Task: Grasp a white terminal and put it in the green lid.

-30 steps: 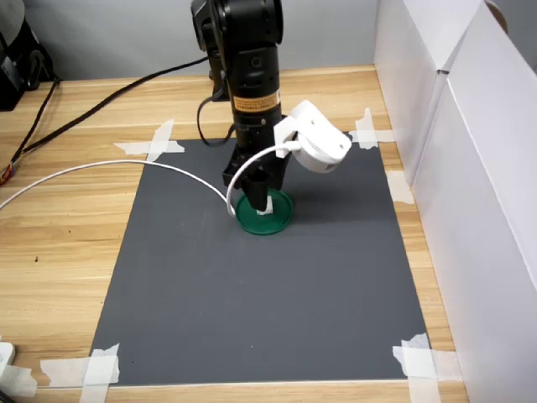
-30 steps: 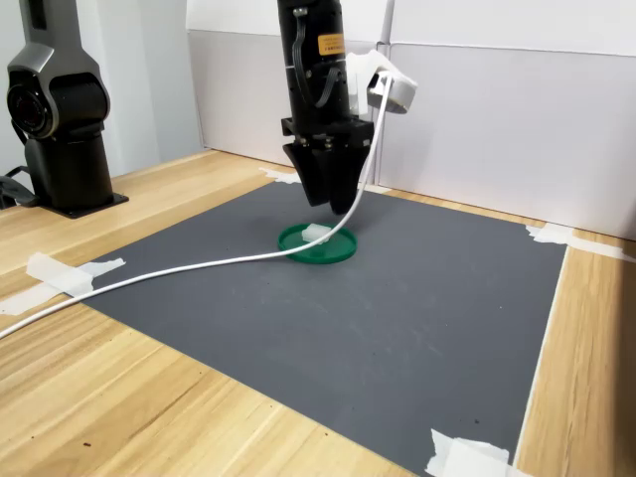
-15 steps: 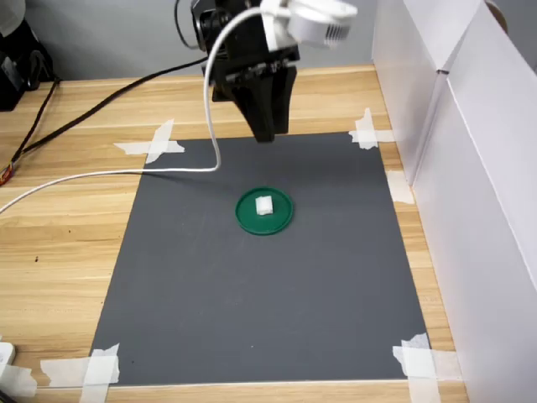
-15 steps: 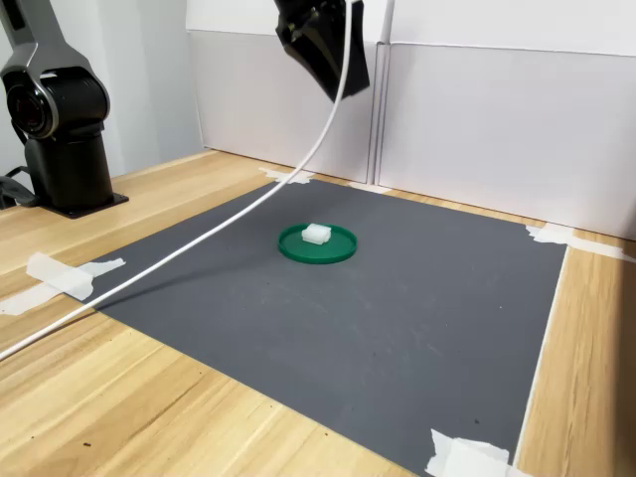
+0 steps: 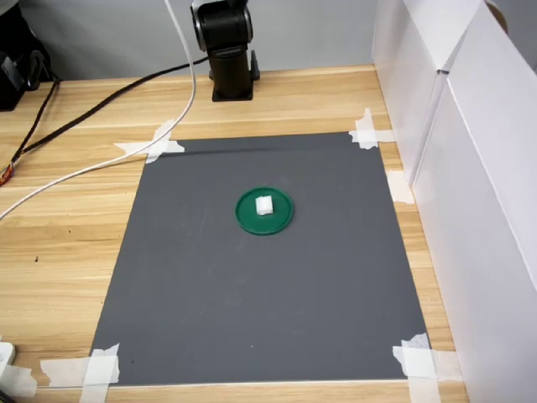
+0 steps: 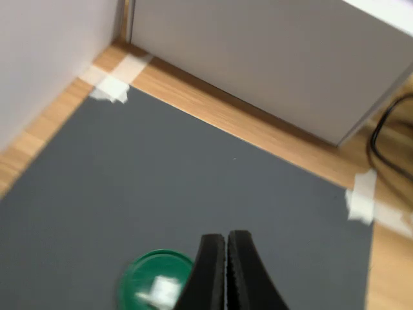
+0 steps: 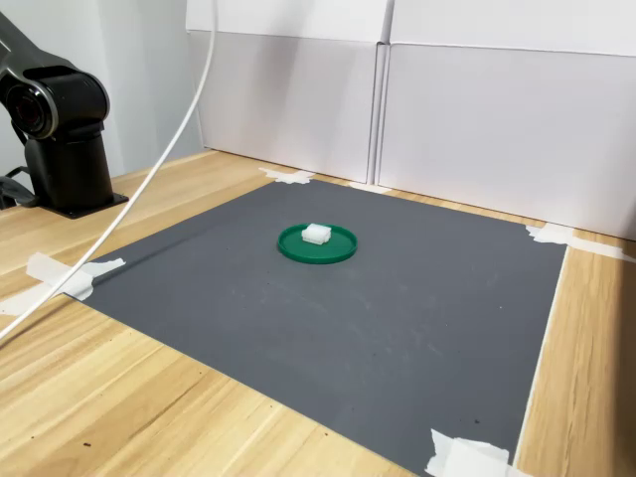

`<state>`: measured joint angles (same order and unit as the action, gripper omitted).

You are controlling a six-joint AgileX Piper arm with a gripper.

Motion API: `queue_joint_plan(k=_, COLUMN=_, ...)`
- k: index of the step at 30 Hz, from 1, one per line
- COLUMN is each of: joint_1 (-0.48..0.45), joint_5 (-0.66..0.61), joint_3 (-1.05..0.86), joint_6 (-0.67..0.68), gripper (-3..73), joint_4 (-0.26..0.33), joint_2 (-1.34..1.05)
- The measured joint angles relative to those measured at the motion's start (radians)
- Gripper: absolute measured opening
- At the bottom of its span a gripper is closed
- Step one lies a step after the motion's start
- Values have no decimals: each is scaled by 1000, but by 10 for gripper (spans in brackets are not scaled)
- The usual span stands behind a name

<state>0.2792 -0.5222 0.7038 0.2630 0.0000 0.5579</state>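
The white terminal (image 5: 264,205) (image 7: 316,234) lies inside the green lid (image 5: 280,217) (image 7: 336,250) near the middle of the dark grey mat, in both exterior views. The wrist view shows the lid (image 6: 151,270) from high above with the blurred terminal (image 6: 160,292) in it. My gripper (image 6: 226,240) shows only in the wrist view, well above the mat, its two black fingers pressed together with nothing between them. Neither exterior view shows the gripper; only the arm's black base (image 5: 228,50) (image 7: 62,139) shows there.
The grey mat (image 5: 268,277) is taped at its corners to a wooden table. White panel walls (image 5: 470,168) (image 7: 477,119) stand along the first exterior view's right. A white cable (image 5: 101,164) and a black cable (image 5: 101,105) trail over the wood beside the mat.
The arm rose from the lid, leaving the terminal in it, and climbed out of both exterior views. The white cable lifted with it.
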Motion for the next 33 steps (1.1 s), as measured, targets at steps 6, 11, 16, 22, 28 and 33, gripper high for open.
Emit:
queue_joint_plan(k=6, joint_1=-155, joint_5=2, joint_3=-132, joint_6=-207, gripper=-15, joint_4=-7, joint_2=-190)
queue_joint_plan(k=11, joint_1=-269, joint_5=0, joint_3=-228, joint_6=-263, gripper=-15, joint_4=-7, joint_2=-317)
queue_joint_plan(k=16, joint_1=-292, joint_5=0, joint_3=-326, joint_6=-263, gripper=-15, joint_4=-7, joint_2=-423)
queue_joint_plan(k=22, joint_1=-292, joint_5=0, joint_3=-457, joint_6=-263, gripper=-15, joint_4=-8, joint_2=-501)
queue_joint_plan(k=28, joint_1=-292, joint_5=-14, joint_3=-524, joint_6=-263, gripper=-15, joint_4=-9, joint_2=-540)
queue_joint_plan(k=33, joint_1=-292, joint_5=-32, joint_3=-533, joint_6=-263, gripper=-15, joint_4=-10, joint_2=-544)
